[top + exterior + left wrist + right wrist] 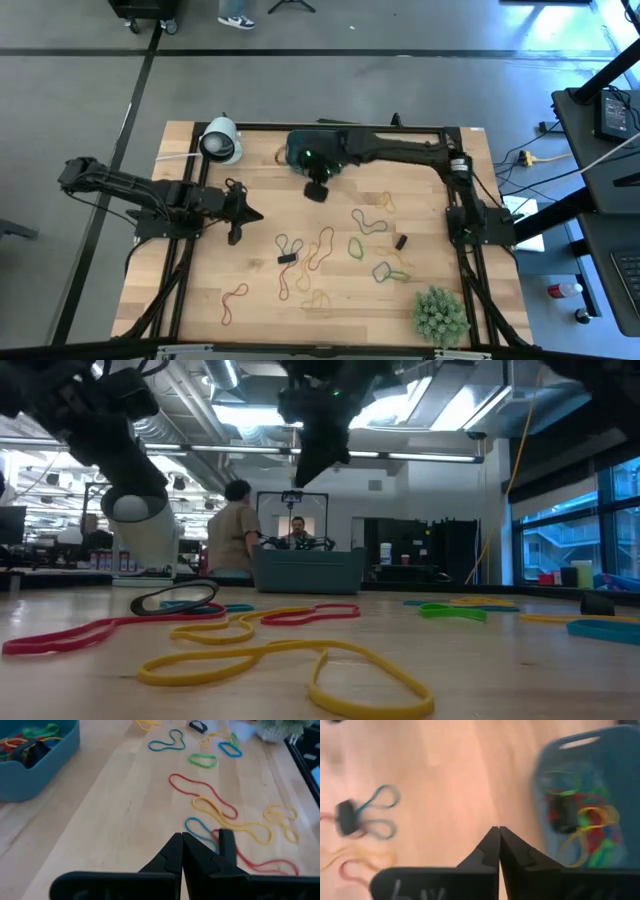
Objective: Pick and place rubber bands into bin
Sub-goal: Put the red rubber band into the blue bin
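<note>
The teal bin stands at the table's far middle and holds several rubber bands. More rubber bands, red, yellow, green and blue, lie flat on the wood in the table's middle and show near the left wrist camera. My right gripper hangs shut and empty above the table, just on the near side of the bin. My left gripper is shut and empty too, above the wood at the table's left, short of the loose bands.
A white lamp stands at the far left beside the bin. A bushy green plant sits at the near right corner. Two small black pieces lie among the bands. People stand in the room beyond the table.
</note>
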Robot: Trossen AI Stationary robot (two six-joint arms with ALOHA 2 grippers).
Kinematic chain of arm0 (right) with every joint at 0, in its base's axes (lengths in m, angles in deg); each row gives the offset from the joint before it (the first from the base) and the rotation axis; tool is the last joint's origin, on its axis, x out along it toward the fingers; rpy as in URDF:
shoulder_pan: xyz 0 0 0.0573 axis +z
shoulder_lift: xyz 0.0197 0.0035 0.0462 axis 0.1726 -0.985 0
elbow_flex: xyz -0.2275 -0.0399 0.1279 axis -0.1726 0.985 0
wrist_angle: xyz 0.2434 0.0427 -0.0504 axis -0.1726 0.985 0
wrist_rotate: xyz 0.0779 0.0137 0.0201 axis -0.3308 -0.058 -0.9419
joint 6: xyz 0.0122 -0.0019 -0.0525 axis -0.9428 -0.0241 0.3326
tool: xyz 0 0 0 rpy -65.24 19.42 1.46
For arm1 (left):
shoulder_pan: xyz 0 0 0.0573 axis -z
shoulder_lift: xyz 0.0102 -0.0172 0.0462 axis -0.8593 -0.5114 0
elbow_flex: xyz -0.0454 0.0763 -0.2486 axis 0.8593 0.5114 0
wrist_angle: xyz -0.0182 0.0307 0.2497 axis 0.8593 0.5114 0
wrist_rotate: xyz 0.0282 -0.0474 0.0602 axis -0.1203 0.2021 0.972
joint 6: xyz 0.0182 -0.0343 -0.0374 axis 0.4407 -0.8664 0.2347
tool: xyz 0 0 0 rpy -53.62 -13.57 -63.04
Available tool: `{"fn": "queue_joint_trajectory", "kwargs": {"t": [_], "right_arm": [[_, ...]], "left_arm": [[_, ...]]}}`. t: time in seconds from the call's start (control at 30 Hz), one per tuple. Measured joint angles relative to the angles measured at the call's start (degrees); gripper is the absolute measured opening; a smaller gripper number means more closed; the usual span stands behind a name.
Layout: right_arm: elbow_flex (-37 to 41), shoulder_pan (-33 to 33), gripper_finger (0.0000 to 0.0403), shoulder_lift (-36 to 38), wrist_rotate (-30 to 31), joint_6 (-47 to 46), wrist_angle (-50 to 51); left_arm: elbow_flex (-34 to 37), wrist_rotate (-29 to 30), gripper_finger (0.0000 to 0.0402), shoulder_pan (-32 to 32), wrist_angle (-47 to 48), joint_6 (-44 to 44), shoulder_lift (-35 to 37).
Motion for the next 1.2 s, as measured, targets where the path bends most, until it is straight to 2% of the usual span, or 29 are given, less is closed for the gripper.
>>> {"fn": "queue_joint_trajectory", "kwargs": {"t": [0.13, 0.27, 0.43, 0.57, 0.67, 0.8, 1.07, 1.2], "right_arm": [[15.6, 3.9, 0.0016, 9.4, -1.4, -1.7, -10.4], [32.6, 8.7, 0.0005, 20.7, -2.4, -5.6, -22.9], [50.0, 15.3, 0.0009, 33.0, -2.5, -10.9, -35.0], [60.2, 20.7, 0.0004, 39.7, -2.4, -14.8, -40.7], [65.3, 24.6, 0.0004, 43.3, -2.4, -16.5, -45.4], [69.4, 28.3, 0.0004, 45.6, -0.9, -19.8, -48.3], [70.4, 30.5, 0.0004, 45.6, -0.8, -21.0, -48.2], [70.4, 30.9, 0.0005, 45.6, -0.8, -21.1, -48.4]], "left_arm": [[-4.0, 3.5, 0.0002, 4.4, 0.3, -3.0, -6.4], [-9.1, 6.7, 0.0002, 8.6, 3.0, -7.2, -14.5], [-17.9, 7.6, 0.0002, 12.7, 14.8, -16.1, -24.7], [-24.6, 7.1, 0.0002, 15.7, 25.3, -27.1, -32.2], [-27.1, 4.6, 0.0002, 18.0, 29.1, -35.6, -36.8], [-27.9, -0.7, 0.0008, 21.1, 28.8, -43.4, -41.6], [-28.1, -8.5, 0.0048, 27.9, 24.9, -59.4, -48.9], [-28.1, -8.6, 0.0073, 31.6, 20.7, -67.1, -50.7]]}}
